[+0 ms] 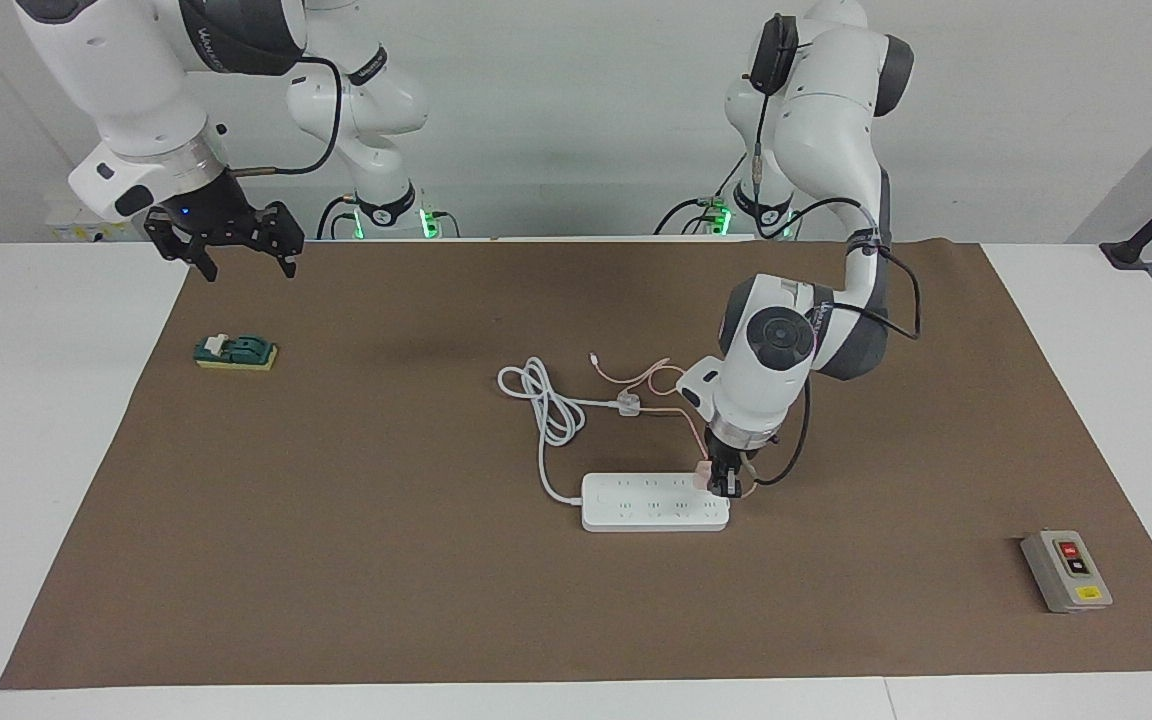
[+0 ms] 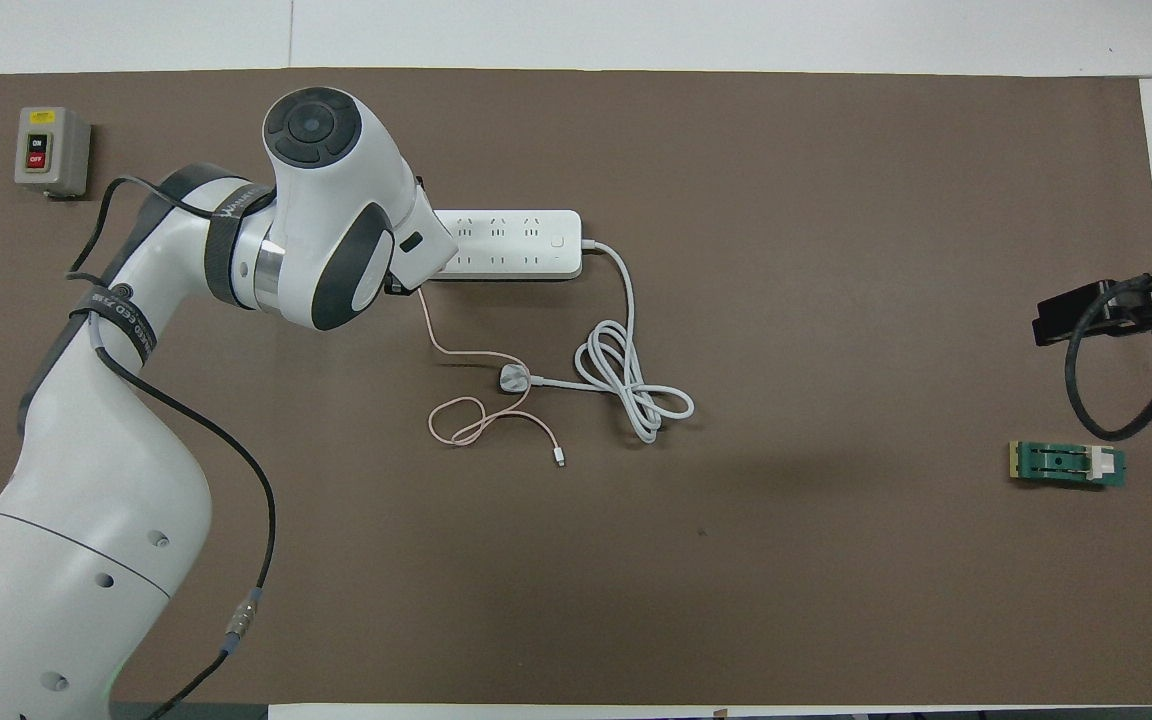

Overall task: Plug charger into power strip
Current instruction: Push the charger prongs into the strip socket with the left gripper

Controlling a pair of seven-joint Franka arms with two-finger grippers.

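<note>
The white power strip (image 1: 651, 502) (image 2: 521, 243) lies flat on the brown mat in the middle of the table. My left gripper (image 1: 726, 482) points straight down at the strip's end toward the left arm's side, shut on the pale pink charger (image 1: 702, 470), which sits against the strip's top face. The charger's thin pink cable (image 1: 651, 380) (image 2: 466, 405) trails toward the robots in a loop. In the overhead view the left arm's wrist hides the charger and the gripper. My right gripper (image 1: 233, 250) hangs open in the air over the mat's right side.
The strip's thick white cord (image 1: 546, 410) (image 2: 626, 380) coils nearer to the robots, ending in a white plug (image 2: 514, 378). A grey button box (image 1: 1066, 570) (image 2: 51, 150) sits toward the left arm's end. A green switch block (image 1: 236, 351) (image 2: 1068, 464) lies toward the right arm's end.
</note>
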